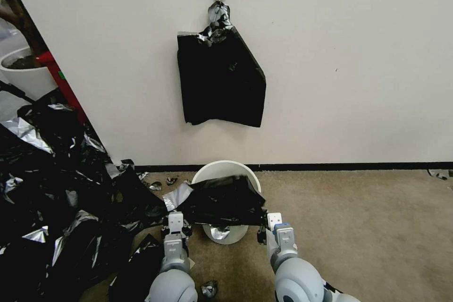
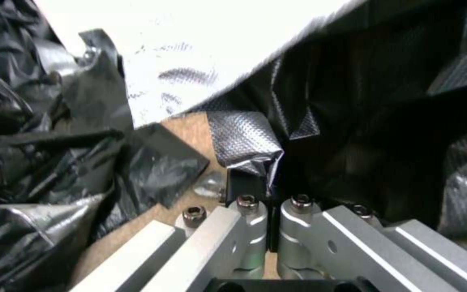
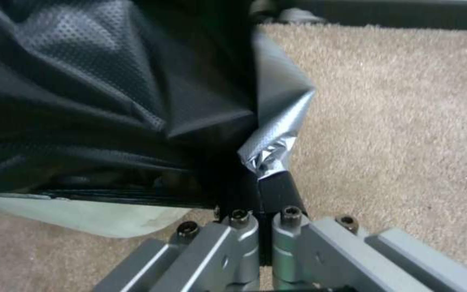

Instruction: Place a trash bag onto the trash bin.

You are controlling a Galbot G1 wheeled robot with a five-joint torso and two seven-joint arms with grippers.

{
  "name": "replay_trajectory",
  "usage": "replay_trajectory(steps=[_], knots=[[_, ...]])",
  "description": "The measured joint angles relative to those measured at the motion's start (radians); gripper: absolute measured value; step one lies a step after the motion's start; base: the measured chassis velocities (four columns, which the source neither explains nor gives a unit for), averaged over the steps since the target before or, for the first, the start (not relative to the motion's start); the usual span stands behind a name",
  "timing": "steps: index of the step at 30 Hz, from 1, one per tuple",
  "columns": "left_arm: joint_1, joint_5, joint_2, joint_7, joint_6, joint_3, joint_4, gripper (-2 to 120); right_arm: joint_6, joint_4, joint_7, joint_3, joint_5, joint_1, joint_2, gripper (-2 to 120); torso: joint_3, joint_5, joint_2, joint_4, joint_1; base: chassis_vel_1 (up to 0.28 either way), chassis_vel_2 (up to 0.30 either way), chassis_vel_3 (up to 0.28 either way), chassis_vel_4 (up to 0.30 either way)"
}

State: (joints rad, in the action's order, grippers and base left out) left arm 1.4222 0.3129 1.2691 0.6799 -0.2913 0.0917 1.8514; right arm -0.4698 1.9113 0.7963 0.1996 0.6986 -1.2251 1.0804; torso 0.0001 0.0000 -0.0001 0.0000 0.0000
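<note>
Both grippers pinch the bag (image 1: 222, 200): left gripper (image 1: 175, 222) on one side, right gripper (image 1: 270, 224) opposite, stretching it over the bin (image 1: 225, 168) on the carpet (image 1: 368, 226).

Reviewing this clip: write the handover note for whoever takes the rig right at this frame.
Left gripper: shut on the trash bag's left edge.
Right gripper: shut on its right edge.
The bag is stretched between them over the near side of the trash bin, which stands on the carpet by the wall.
Done: bag picked up, spread, brought to the bin.
Left: get the bag's mouth around the rim, then release.
</note>
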Motion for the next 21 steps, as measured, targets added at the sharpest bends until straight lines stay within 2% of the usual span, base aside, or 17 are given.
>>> replay_trajectory(steps=[4,13,14,16,17,20,21], knots=[[-0.032,0.017,0.008,0.0,-0.007,0.0,-0.041,0,0.0,-0.031,-0.014,-0.004,-0.015,0.008,0.024,0,0.0,-0.0001,0.0,0.0,0.0,0.0,0.0,0.0,0.0],[-0.049,0.06,0.004,0.0,-0.043,0.003,-0.04,0,-0.02,-0.03,-0.089,-0.027,-0.03,-0.002,0.017,0,0.0,-0.0001,0.0,0.0,0.0,0.0,0.0,0.0,0.0],[-0.044,0.069,-0.001,-0.003,-0.049,0.005,-0.03,0,-0.025,-0.019,-0.101,-0.033,-0.028,-0.01,0.011,3,0.0,0.0,0.0,0.0,0.0,0.0,0.0,0.0,0.0],[-0.026,0.094,-0.016,-0.022,-0.07,0.016,0.003,8,-0.03,0.018,-0.119,-0.041,-0.024,-0.034,-0.014,12,0.0,0.0,0.0,0.0,0.0,0.0,0.0,0.0,0.0],[-0.026,0.094,-0.016,-0.022,-0.07,0.016,0.003,8,-0.03,0.018,-0.119,-0.041,-0.024,-0.034,-0.014,12,0.0,0.0,0.0,0.0,0.0,0.0,0.0,0.0,0.0],[0.004,0.112,-0.051,-0.067,-0.132,0.036,0.064,23,-0.029,0.098,-0.122,-0.044,-0.024,-0.083,-0.058,26,0.0,-0.0001,0.0,-0.0001,0.0,0.0,0.0,0.0,0.0],[0.004,0.112,-0.051,-0.067,-0.132,0.036,0.064,23,-0.029,0.098,-0.122,-0.044,-0.024,-0.083,-0.058,26,0.0,-0.0001,0.0,-0.0001,0.0,0.0,0.0,0.0,0.0]])
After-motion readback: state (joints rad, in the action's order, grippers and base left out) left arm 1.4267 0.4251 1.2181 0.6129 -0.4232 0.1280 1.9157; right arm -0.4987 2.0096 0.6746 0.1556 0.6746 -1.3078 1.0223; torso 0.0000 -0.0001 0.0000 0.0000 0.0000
